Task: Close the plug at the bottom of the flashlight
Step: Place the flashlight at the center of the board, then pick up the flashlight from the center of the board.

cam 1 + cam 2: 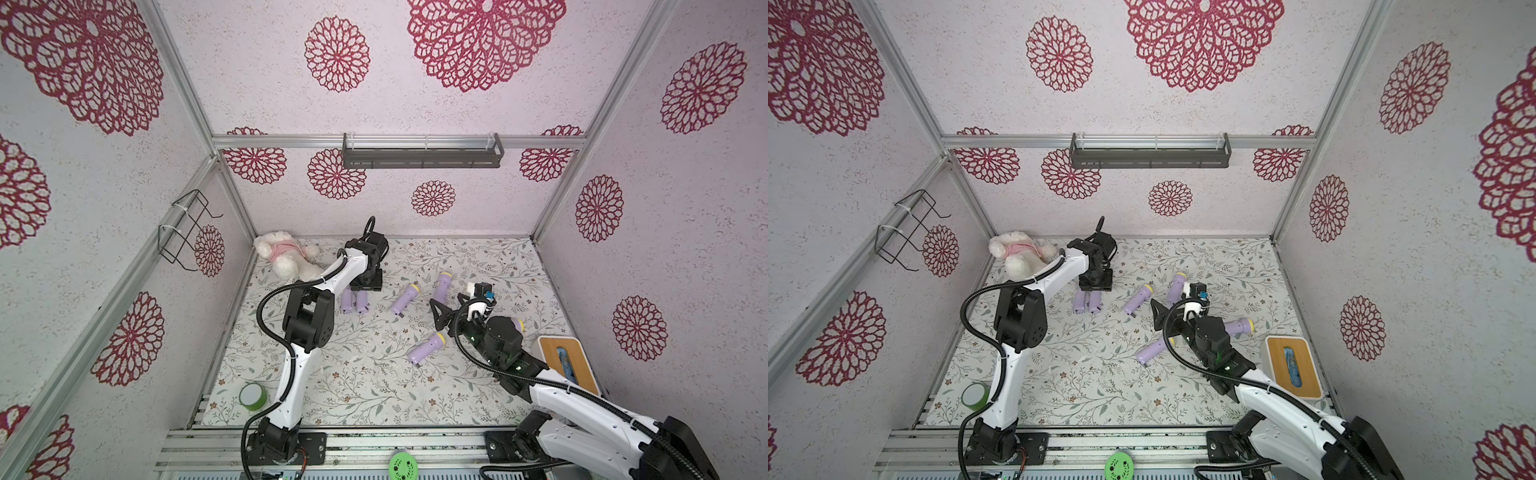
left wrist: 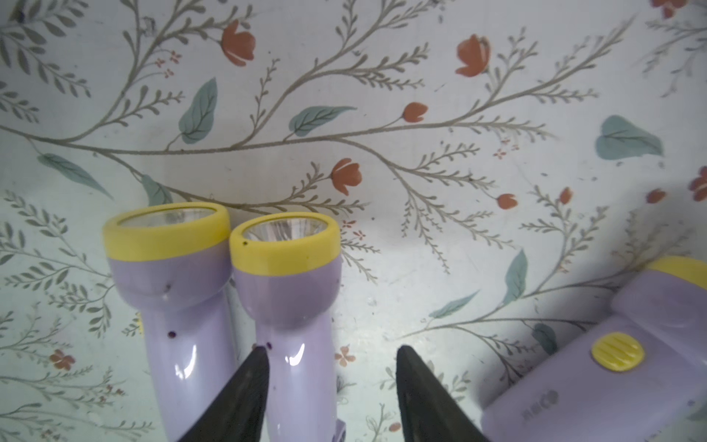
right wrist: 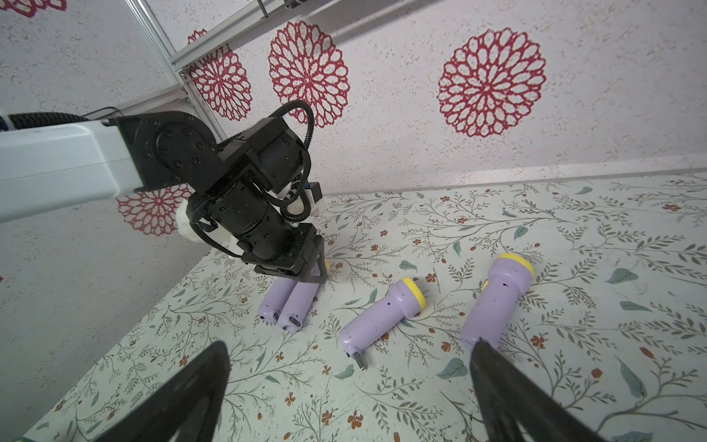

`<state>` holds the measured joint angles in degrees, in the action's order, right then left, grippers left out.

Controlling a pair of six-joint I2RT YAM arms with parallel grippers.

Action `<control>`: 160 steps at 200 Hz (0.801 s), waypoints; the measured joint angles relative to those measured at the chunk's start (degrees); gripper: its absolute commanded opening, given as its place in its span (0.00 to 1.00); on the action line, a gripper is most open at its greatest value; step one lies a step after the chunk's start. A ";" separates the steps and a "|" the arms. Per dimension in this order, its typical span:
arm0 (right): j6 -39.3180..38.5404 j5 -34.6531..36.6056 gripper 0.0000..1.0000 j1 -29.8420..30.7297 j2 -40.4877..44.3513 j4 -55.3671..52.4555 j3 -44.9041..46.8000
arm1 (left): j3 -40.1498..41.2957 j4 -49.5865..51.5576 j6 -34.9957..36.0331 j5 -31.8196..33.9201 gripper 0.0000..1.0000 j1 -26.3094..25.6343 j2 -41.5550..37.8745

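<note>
right gripper (image 3: pixel 349 346) spread wide, empty. open-plug flashlight (image 3: pixel 382 313) lies on mat (image 3: pixel 574 248) just ahead, long axis running away, plug (image 3: pixel 359 361) nearest; right arm closer. left gripper (image 2: pixel 331 348) loosely parted astride second flashlight (image 2: pixel 290 306).

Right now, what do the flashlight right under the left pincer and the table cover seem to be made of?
Flashlight: hard, glossy plastic, lilac with a yellow rim. Bright highlights streak the smooth body.
Table cover: thin printed floral sheet, mostly matte with small scuffs. It could be vinyl or paper; I cannot tell which.
</note>
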<state>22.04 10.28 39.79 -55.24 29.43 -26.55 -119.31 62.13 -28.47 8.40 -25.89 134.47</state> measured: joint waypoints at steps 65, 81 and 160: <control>0.00 0.24 0.99 0.00 0.90 0.37 0.02 | -0.26 -1.09 0.24 -1.40 0.70 -3.28 -5.79; 0.00 0.63 0.99 0.00 1.46 0.61 0.48 | 1.51 -3.21 1.11 -2.29 0.81 -4.22 -8.37; 0.48 9.18 0.99 0.00 7.67 1.09 4.61 | 8.94 -11.19 7.80 -6.47 0.87 -9.51 -12.33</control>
<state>22.52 19.46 39.79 -47.57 30.52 -21.93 -110.37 50.94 -20.67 1.93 -35.40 122.15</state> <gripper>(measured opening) 0.989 0.869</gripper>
